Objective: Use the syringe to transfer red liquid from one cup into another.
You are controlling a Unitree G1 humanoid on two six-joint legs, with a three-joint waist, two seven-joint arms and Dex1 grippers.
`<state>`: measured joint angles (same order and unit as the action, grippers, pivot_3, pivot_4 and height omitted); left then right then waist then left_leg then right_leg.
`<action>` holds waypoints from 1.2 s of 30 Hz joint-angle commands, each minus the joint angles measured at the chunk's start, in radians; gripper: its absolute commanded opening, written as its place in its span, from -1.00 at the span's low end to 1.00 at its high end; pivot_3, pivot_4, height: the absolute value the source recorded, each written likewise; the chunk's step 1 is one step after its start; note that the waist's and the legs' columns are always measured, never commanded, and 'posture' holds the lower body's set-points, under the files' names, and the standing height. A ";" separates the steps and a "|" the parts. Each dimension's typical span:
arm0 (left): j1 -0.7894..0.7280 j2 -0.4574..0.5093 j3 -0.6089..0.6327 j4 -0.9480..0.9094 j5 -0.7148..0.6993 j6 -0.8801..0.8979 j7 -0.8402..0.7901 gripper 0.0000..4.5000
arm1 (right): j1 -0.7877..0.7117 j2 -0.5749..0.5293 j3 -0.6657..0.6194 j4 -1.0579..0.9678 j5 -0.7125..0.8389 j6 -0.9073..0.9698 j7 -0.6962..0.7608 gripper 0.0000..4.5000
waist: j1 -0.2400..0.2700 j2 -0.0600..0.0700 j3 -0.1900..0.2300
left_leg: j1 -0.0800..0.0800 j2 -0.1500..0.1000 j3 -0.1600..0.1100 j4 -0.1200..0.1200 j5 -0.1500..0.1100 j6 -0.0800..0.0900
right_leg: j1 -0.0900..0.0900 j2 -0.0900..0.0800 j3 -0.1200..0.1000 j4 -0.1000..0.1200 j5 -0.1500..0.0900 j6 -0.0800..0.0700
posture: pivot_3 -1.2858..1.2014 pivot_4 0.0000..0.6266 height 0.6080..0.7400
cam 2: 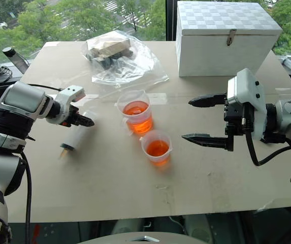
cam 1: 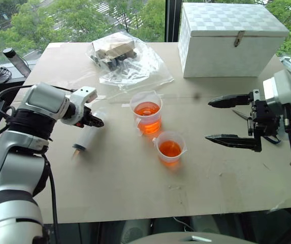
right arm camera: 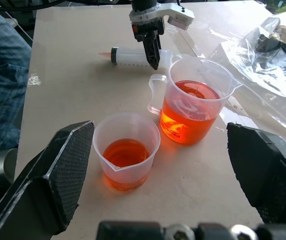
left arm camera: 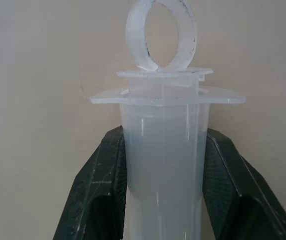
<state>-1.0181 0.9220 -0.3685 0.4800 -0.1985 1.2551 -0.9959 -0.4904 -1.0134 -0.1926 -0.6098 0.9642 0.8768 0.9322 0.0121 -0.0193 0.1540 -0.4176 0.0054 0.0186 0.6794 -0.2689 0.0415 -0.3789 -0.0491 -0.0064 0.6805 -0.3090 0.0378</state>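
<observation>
Black jaws of the left gripper (cam 1: 95,121) clamp the syringe (cam 1: 87,137); right gripper (cam 1: 226,119) gapes empty.

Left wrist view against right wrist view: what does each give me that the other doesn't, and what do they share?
Left wrist view alone: the left hand's fingers pressed against both sides of the syringe barrel, with the plunger ring beyond the flange.

Right wrist view alone: the right hand wide open, the smaller cup and the taller cup, both holding red liquid, the syringe's orange nozzle, and a plastic bag on the table.

Both: the left hand shut on the syringe, above the tan tabletop.
</observation>
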 commanded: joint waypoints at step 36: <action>0.388 -0.372 0.505 -0.689 -0.370 -0.695 0.161 -0.37 | -0.455 0.507 0.111 0.377 -0.213 -0.107 -0.358 1.00 | -0.027 -0.002 0.000 | 0.000 0.000 0.001 0.003 0.000 0.000 | 0.000 0.000 0.000 0.001 0.001 0.001 | 0.03 -0.52 1.00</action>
<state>-0.6322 0.5548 0.1401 -0.1751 -0.5898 0.6209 -0.8417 -0.9298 -0.5150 -0.0856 -0.2146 0.7460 0.7639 0.5821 -0.0146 -0.0208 0.1537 -0.4175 0.0055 0.0198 0.6821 -0.2690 0.0418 -0.3785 -0.0492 -0.0065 0.6812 -0.3083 0.0390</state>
